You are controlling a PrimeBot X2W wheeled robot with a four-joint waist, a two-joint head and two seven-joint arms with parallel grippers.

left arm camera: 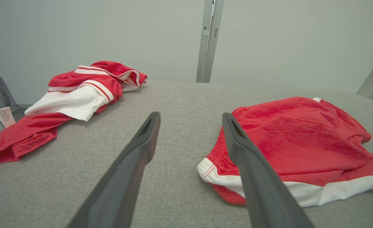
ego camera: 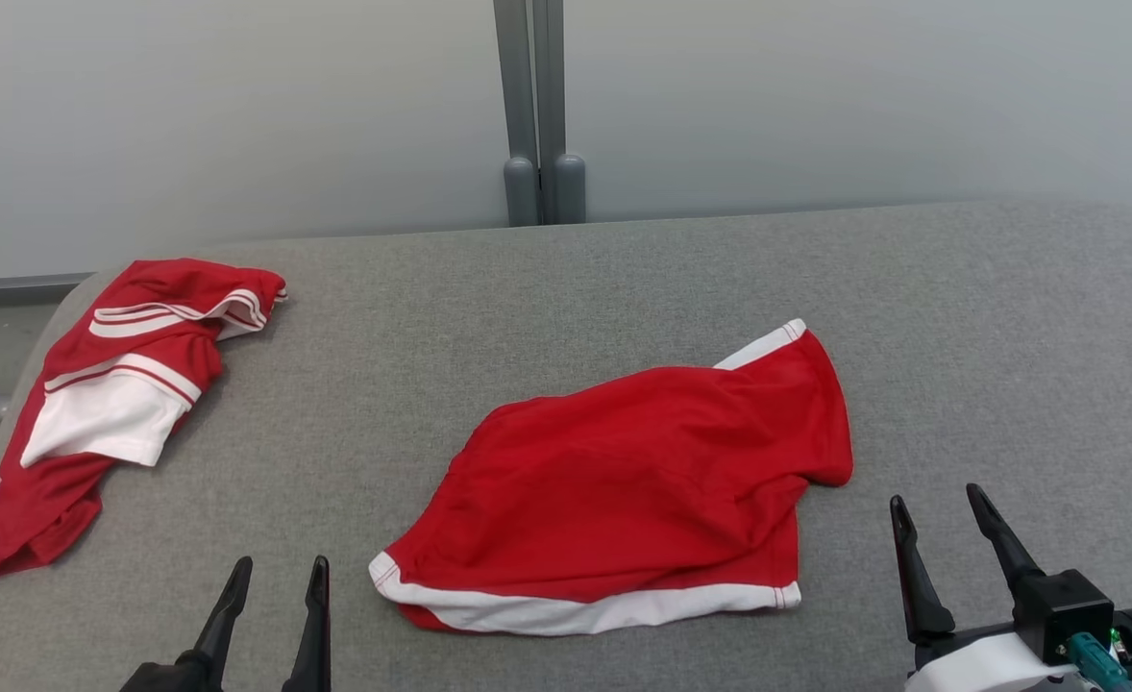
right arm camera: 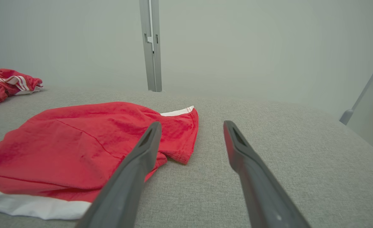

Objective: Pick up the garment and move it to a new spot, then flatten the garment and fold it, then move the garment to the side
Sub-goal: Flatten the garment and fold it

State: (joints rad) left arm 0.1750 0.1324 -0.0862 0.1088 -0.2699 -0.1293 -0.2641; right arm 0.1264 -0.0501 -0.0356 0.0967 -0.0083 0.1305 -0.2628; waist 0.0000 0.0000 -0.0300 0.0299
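— Starting at the near edge: your claws, how do they stand?
— Both are released and hold nothing. Your left claw [ego camera: 283, 562] hovers over the near edge left of centre. Your right claw [ego camera: 936, 495] hovers over the same edge toward the right corner. Neither touches cloth.
— And the garment you're after?
— The red shorts [ego camera: 624, 481] lie between your two claws, about mid-counter [ego camera: 528, 317], with the white-trimmed hem toward the near edge. They're spread out but rumpled, and the right side is curled under. I'd judge you're at the very start with this piece: it isn't lifted, flattened or folded yet.
— What's toward the far left corner?
— A second red-and-white garment [ego camera: 114, 384], bunched up along the left edge. It may be one you've already set aside, but it doesn't look neatly folded, so I can't tell.
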